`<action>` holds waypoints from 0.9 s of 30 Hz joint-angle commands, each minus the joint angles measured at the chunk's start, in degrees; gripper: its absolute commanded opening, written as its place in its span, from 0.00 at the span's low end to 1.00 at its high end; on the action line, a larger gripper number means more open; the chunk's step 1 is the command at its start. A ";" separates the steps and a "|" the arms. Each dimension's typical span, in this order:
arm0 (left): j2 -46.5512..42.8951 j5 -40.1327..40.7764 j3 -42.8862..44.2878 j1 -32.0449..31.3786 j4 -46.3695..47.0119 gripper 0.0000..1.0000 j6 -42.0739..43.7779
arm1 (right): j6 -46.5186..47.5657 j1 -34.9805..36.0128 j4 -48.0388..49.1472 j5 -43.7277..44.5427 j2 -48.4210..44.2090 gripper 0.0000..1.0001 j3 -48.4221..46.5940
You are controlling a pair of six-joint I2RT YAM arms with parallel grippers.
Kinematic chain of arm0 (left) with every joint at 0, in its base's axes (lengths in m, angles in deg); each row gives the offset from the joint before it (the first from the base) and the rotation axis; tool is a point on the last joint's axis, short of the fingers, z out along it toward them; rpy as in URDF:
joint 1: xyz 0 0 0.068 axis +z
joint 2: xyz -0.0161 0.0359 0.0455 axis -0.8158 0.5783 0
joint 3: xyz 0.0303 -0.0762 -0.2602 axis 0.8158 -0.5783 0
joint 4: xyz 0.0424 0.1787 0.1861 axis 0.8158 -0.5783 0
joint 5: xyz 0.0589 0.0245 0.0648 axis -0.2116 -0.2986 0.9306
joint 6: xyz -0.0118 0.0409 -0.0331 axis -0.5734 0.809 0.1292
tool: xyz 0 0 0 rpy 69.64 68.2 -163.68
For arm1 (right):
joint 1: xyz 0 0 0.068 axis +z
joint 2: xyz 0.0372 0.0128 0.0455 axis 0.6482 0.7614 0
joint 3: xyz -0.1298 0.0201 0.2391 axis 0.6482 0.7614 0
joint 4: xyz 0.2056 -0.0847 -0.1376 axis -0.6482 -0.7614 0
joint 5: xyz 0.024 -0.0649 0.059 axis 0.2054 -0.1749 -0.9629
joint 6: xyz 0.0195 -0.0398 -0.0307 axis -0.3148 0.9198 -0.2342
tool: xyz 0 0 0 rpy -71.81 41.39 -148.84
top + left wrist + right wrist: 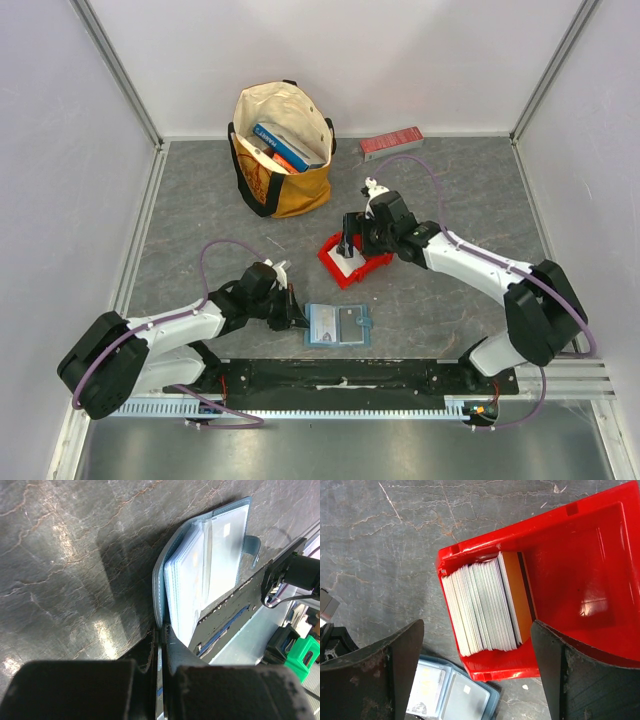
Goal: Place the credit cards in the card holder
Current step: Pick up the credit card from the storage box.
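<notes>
Left gripper (161,645) pinched shut on holder (200,570) at its cover's near edge; holder lies open on table (75,555), clear sleeves up, straight ahead of it. Right gripper (476,625) spread wide w/ nothing held, hovers over cards (480,605) stacked on edge in red bin (580,555), btwn its fingers (390,675); orange card (512,595) at stack's right end.

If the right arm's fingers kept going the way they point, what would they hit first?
Probably the credit cards stacked in the red bin; the open right fingers straddle that line, though depth is unclear.
</notes>
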 commanded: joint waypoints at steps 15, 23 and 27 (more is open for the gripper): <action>-1.07 0.86 2.13 -0.12 -1.33 0.02 1.46 | 4.41 -4.32 5.85 -9.96 10.59 0.98 -5.86; -0.55 0.86 2.39 -0.21 -1.42 0.02 1.72 | 4.59 -4.94 6.55 -13.92 12.87 0.98 -5.86; -0.19 0.86 2.31 -0.38 -1.34 0.02 1.73 | 4.85 -5.11 6.64 -15.32 12.61 0.98 -5.42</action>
